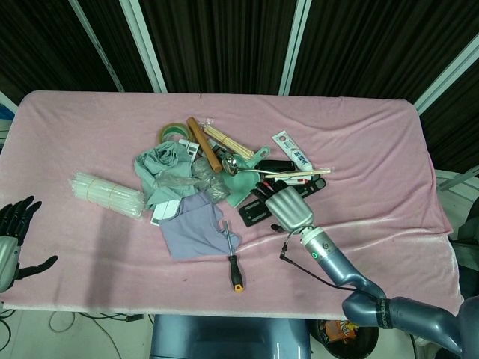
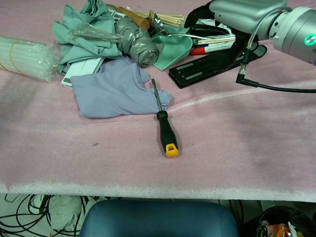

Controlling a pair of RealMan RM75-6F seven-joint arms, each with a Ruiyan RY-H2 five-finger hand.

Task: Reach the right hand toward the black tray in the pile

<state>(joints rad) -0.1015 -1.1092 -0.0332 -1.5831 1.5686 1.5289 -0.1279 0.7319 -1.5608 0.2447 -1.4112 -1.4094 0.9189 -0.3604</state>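
While the left hand (image 1: 13,232) is held at the near left edge of the pink-covered table (image 1: 374,149) with fingers spread and nothing in them, a bundle of straws (image 1: 107,194) is seen lying near it on the left. Further right, a lilac cloth (image 1: 193,227) is spread, and a screwdriver (image 2: 165,127) is laid just beside it. At the pile's right side, the black tray (image 2: 207,63) is found flat on the cloth. The right hand (image 1: 287,207) is positioned over its middle; whether its fingers are spread or curled cannot be told.
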